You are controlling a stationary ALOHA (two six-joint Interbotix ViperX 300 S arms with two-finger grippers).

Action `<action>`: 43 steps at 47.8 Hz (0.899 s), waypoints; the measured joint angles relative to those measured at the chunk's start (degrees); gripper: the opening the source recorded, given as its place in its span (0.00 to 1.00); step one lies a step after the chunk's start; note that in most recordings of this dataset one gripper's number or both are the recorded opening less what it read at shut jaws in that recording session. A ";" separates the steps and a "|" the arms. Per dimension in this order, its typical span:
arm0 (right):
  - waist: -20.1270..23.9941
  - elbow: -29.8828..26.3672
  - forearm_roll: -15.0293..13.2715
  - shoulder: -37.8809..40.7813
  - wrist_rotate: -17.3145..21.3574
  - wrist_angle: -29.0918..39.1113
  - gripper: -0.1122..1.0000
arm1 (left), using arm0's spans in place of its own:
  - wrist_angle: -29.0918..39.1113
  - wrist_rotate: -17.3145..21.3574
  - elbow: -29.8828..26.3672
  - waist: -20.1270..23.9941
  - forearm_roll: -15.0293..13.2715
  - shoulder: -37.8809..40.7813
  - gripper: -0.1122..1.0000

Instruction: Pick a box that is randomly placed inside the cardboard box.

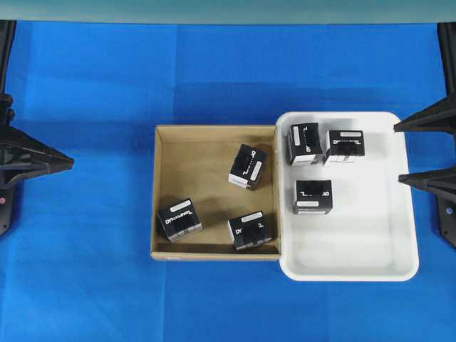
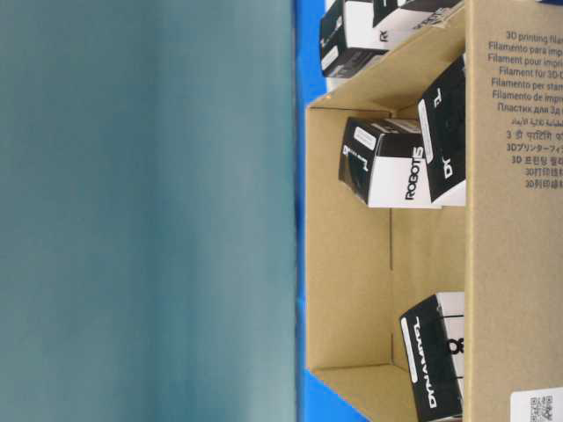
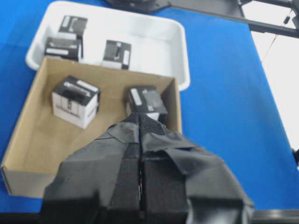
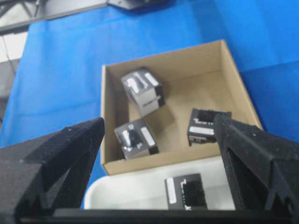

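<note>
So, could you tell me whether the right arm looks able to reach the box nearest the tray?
Probably yes. The right gripper is open and empty, that box lies uncovered in the cardboard box, and only the low white tray lies between them.

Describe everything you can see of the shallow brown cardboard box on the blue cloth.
The shallow brown corrugated cardboard box is square and open-topped with low walls, lying flat on the blue cloth. Its right wall sits against the white plastic tray. Three small black boxes rest on its floor: one near the right wall toward the back, tilted, one in the front-left corner, and one by the front wall toward the right. The table-level view shows printed text on an outer wall. Neither gripper touches it.
</note>
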 measured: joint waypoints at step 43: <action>0.00 3.25 0.09 -1.58 0.09 -0.09 0.96 | 0.09 -0.44 0.00 0.00 0.00 -1.23 0.04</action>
